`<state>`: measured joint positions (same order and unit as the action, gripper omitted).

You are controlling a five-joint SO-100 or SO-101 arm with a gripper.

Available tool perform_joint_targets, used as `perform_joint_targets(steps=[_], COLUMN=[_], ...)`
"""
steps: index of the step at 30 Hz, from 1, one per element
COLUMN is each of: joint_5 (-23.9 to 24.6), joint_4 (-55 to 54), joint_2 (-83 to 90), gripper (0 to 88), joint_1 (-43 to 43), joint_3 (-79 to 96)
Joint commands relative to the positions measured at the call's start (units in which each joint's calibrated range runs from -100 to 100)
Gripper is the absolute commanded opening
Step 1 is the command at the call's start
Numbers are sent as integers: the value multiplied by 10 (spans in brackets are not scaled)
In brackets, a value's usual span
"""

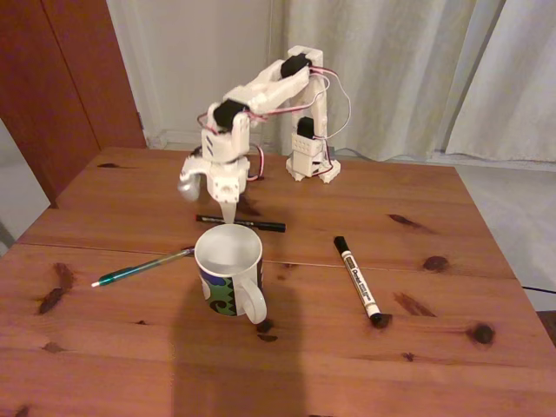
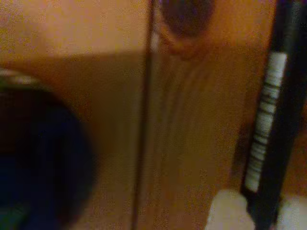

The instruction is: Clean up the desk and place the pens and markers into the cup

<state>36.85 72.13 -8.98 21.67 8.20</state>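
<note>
On the desk stands the white cup with a blue and green swirl pattern, handle toward the camera. In the fixed view a black pen lies just behind it, and my gripper is closed on the pen's left end, one finger pointing down. A teal-green pen lies left of the cup. The white marker with a black cap lies to its right. The blurred wrist view has the black pen at the right and the cup's dark side at the left.
The arm's base stands at the desk's back edge in front of pale curtains. A seam runs across the wood, with dark knots scattered about. The desk's right edge drops off to the floor.
</note>
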Motion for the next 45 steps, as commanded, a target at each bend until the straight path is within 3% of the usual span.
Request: perform_joint_targets(steps=[1, 14, 26, 33, 37, 45], joint_5=[-5, 6, 100, 132, 109, -36], joint_4=[-6, -93, -183, -223, -198, -97], joint_2=[77, 176, 226, 230, 228, 227], gripper=[8, 8, 8, 8, 8, 8], joint_1=[2, 1, -6, -10, -18, -18], joint_3=[-27, -40, -40, -38, -31, -40])
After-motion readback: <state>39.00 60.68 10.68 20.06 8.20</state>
